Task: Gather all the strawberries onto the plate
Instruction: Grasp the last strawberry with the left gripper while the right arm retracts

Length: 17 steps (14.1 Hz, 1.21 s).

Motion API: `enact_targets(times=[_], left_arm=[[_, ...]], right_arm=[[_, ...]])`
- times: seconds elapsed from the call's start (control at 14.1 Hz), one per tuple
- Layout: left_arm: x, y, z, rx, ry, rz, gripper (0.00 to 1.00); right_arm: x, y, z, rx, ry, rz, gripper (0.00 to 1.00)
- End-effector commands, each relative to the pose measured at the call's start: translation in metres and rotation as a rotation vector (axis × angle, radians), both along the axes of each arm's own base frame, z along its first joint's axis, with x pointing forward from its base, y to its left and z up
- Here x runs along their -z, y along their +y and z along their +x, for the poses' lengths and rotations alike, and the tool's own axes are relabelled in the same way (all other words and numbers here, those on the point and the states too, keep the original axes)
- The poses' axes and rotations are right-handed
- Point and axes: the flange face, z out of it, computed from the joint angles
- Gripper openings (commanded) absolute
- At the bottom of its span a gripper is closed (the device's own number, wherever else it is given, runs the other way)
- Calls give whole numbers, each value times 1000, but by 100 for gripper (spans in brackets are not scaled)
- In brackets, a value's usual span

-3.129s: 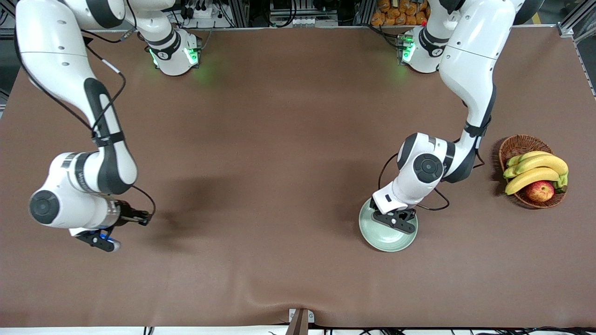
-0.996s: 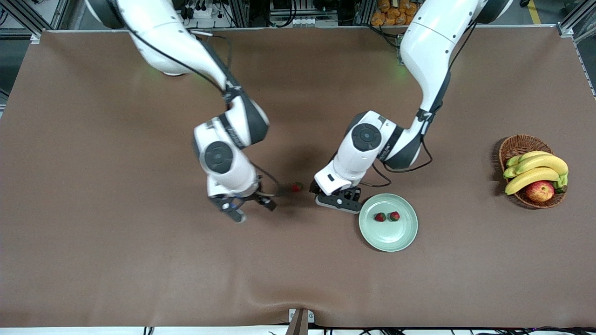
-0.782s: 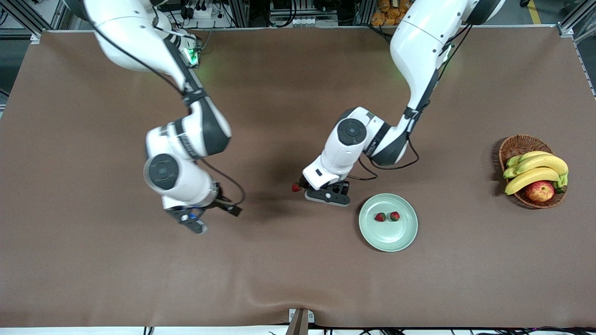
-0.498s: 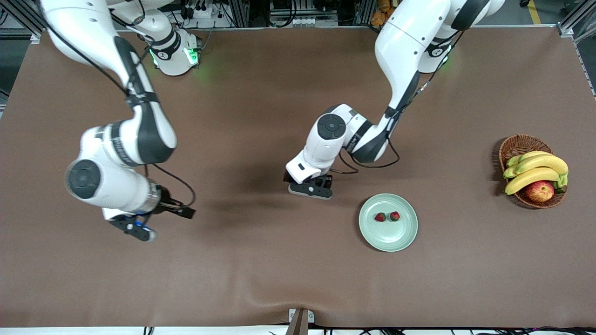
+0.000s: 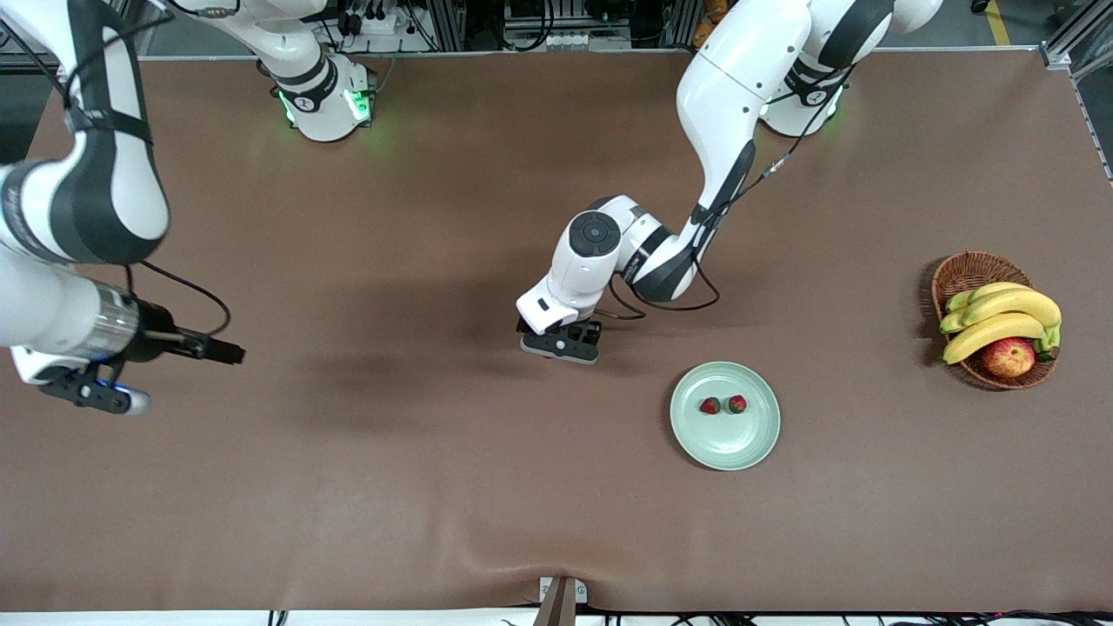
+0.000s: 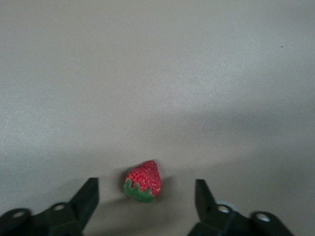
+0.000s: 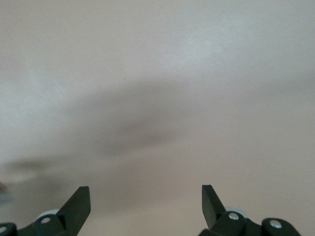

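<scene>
Left arm: reaches from its base down to the middle of the brown surface (image 5: 435,487), elbow bent, wrist pointed downward. Left end effector (image 6: 146,194): low over the surface, fingers spread wide, holding nothing; a third strawberry (image 6: 143,181) lies on the surface between the two fingertips, touching neither, its green cap toward the wrist camera. In the front view the wrist and end effector (image 5: 559,341) cover this berry.

Right arm: drawn to its own end of the surface, forearm running off the front view's edge. Right end effector (image 5: 228,352): up above bare surface, pointing almost straight down, fingers wide apart, empty; its wrist view (image 7: 145,200) shows only bare surface.

Plate (image 5: 725,448): pale mint-green, round, on the surface, nearer the front camera than the left end effector and toward the left arm's end. Contents: two strawberries (image 5: 710,405) side by side, just apart, in the half of the plate farther from the front camera.

Wicker basket (image 5: 965,269): brown, near the left arm's end of the surface, well apart from the plate. Contents: bananas (image 5: 1004,317), yellow with green tips; one red-yellow apple (image 5: 1009,357) tucked against them.
</scene>
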Motion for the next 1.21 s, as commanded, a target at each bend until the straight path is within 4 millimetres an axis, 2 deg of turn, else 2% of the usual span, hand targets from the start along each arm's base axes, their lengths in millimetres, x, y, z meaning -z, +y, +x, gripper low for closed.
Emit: enact_targets(times=[0.0,0.07,0.21,0.43,0.5,0.57,0.85,0.92,1.07,1.14], left_arm=[[8,-3,1,17,-29,26,81],[14,-2,0,23,-28,36,78],[15,-2,0,25,-29,38,77],[15,-2,0,25,-29,38,56],[15,-2,0,25,-29,38,46],[15,-2,0,25,-29,38,43],[18,-2,0,26,-27,41,42],[18,-2,0,26,-27,41,35],[14,-2,1,26,-31,38,5],[8,-2,3,24,-36,35,0]], right_arm=[[-62,-4,-40,-128,-20,-45,100],[-80,-18,-52,-139,-18,-39,100],[-109,-34,-70,-191,-26,-27,100],[-139,-40,-93,-205,-23,-18,100],[-143,-37,-99,-198,-8,-13,100],[-147,-37,-103,-197,3,-11,100],[-150,-40,-105,-167,7,-4,100],[-151,-39,-106,-139,13,-3,100],[-151,-41,-109,-126,37,0,100],[-157,-41,-110,-126,28,-1,100]])
